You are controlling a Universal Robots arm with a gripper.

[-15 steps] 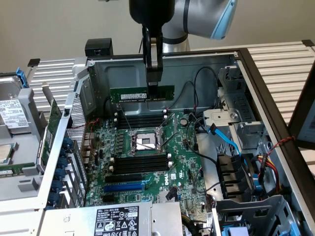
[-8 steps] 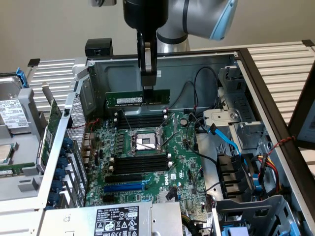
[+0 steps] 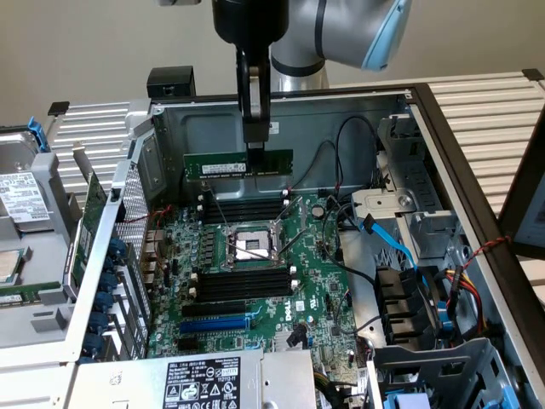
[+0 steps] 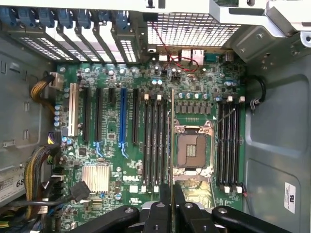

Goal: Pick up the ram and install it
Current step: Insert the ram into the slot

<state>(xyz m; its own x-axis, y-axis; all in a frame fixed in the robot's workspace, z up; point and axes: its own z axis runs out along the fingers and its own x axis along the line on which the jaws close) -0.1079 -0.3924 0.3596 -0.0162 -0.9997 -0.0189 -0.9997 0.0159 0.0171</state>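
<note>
Beyond the silver power supply are the black memory slots (image 3: pixel 238 284), then the bare CPU socket (image 3: pixel 247 247). Farther back the ram (image 3: pixel 228 164) hangs clear above the motherboard (image 3: pixel 315 281), clenched at its top edge by the tool (image 3: pixel 255 146). My worry: it goes down tilted or off-line and jams a slot or clips that socket.

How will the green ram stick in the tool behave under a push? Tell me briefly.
The long thin green ram stick sits level though the black tool pinches just its top edge, so it is probably stiff and light. Edge-on it looks very thin, so sideways force would likely crack it. Gripped so narrowly, it might pivot if nudged.
</note>
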